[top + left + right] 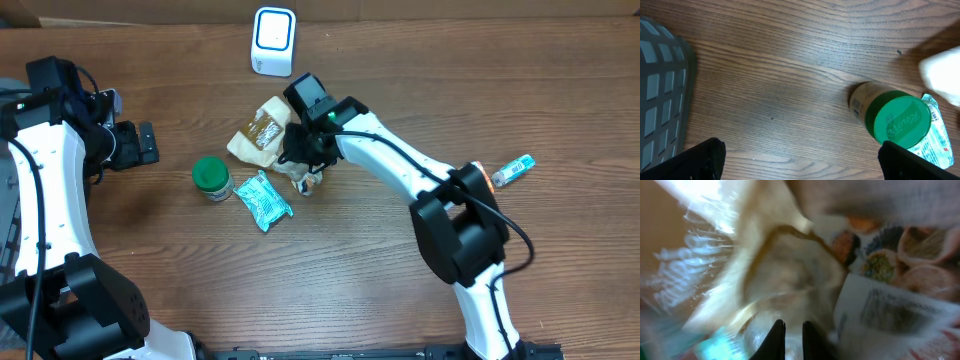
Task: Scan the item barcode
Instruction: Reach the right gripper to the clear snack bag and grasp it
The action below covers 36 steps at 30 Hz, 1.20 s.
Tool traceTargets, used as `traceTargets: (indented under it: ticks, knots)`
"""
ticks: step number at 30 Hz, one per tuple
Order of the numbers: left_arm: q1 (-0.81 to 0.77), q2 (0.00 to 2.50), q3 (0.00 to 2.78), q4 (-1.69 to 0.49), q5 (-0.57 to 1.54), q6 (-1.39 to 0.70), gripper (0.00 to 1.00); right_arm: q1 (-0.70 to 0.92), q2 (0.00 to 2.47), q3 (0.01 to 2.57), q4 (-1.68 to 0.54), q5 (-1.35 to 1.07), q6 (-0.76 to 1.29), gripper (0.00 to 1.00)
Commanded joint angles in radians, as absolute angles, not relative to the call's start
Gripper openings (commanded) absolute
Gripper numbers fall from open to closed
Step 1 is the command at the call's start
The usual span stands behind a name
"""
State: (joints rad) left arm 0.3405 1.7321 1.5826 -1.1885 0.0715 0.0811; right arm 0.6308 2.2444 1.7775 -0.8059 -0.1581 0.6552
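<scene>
A brown wood-grain table (400, 300) seen from above; near its far edge stands a white scanner (273, 40) with a blue-ringed face. Left of centre, a loose cluster sits on the wood: a green-lidded jar (211, 178), lid up; a teal packet (263, 200) just beside it; a crumpled tan bag (258, 130) farther back, its printed end partly hidden. Well apart to the right lies a small blue tube (516, 170); a grey gridded basket stands at the left edge.
</scene>
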Motion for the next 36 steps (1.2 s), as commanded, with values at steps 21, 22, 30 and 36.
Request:
traceTargets:
  ticks: [21, 22, 30, 36]
  knots:
    - [0.338, 1.730, 1.584, -1.188, 0.078, 0.075, 1.00, 0.444, 2.262, 2.096, -1.230, -0.218, 0.232, 0.60]
    - [0.338, 1.730, 1.584, -1.188, 0.078, 0.075, 1.00, 0.444, 2.262, 2.096, -1.226, -0.216, 0.257, 0.57]
    - [0.338, 1.730, 1.584, -1.188, 0.078, 0.075, 0.99, 0.444, 2.322, 2.019, -1.074, 0.140, 0.689, 0.07]
    - [0.338, 1.730, 1.584, -1.188, 0.078, 0.075, 1.00, 0.448, 2.324, 1.856, -0.812, 0.125, 0.672, 0.06]
